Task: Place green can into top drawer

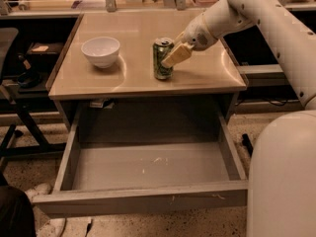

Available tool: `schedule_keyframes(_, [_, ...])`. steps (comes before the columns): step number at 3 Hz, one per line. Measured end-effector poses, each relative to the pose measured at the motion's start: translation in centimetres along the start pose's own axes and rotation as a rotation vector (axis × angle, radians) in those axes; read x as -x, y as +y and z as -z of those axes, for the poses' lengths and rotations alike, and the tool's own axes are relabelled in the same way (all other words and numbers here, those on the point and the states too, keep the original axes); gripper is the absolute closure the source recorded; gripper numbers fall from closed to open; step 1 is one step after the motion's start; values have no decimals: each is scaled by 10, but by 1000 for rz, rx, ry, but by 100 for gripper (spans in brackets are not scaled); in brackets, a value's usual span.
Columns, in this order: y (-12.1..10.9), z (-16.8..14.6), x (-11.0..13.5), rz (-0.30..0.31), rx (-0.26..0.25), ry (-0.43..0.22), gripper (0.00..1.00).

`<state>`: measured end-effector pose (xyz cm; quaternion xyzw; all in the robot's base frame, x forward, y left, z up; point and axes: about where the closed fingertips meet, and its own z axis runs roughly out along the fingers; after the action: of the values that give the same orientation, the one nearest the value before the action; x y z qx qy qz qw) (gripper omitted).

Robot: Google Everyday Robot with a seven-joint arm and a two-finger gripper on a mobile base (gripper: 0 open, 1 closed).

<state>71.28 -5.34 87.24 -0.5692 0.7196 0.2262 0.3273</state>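
Observation:
The green can (159, 69) stands upright on the desk top, near the middle of its front half. My gripper (167, 58) reaches in from the right and is closing around the can's upper part. One pale finger (177, 55) lies across the can's front right side, and the other is hidden behind the can. The can still rests on the desk. The top drawer (148, 196) is pulled fully open below the desk, and its grey scuffed floor holds nothing.
A white bowl (100, 51) sits on the desk left of the can. The desk top (207, 75) is tan. My white arm and base (281, 172) fill the right side. A dark chair (10, 83) stands at the left.

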Motion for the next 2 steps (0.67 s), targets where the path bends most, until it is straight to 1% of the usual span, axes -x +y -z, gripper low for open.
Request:
schedule_keyframes(1, [0, 0, 0, 0, 0, 0, 88])
schedule_keyframes(2, [6, 7, 6, 32, -3, 9, 100])
